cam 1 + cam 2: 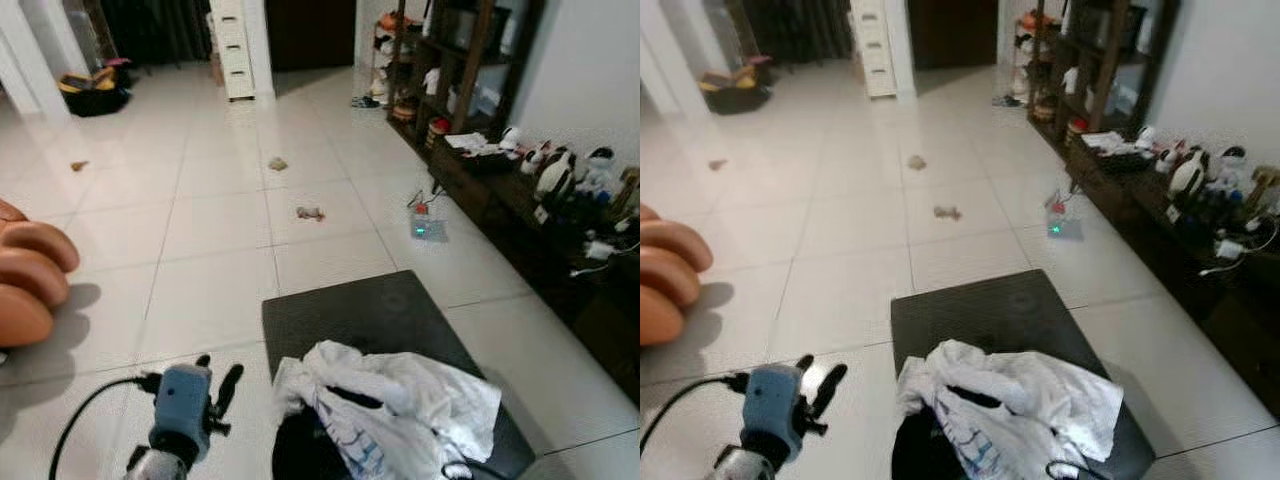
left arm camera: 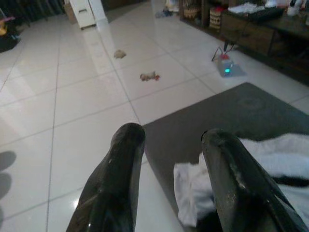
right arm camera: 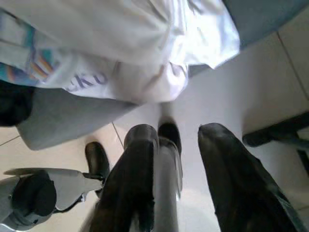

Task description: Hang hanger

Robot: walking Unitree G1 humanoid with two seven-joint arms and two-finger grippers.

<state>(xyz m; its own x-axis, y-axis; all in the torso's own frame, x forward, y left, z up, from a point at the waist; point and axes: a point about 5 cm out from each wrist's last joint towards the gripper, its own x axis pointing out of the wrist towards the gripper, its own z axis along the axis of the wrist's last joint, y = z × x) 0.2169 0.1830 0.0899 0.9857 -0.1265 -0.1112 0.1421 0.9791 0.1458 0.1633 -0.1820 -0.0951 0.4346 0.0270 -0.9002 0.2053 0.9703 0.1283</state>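
Note:
A crumpled white garment (image 1: 400,400) with blue print lies on the near end of a dark grey low table (image 1: 360,315), over something black. A thin dark curved piece (image 1: 465,468) shows above the garment's near edge; I cannot tell whether it is a hanger. My left gripper (image 1: 220,366) is raised over the floor just left of the table, open with nothing between its fingers (image 2: 120,159). My right gripper (image 3: 177,133) points down beside the table, open, with the garment (image 3: 145,43) above it in the right wrist view.
A tan cushioned seat (image 1: 30,280) bulges in at the left. A dark shelf unit (image 1: 520,180) crowded with items lines the right wall. A power strip (image 1: 428,228) with a green light and small scraps (image 1: 310,213) lie on the white tiled floor ahead.

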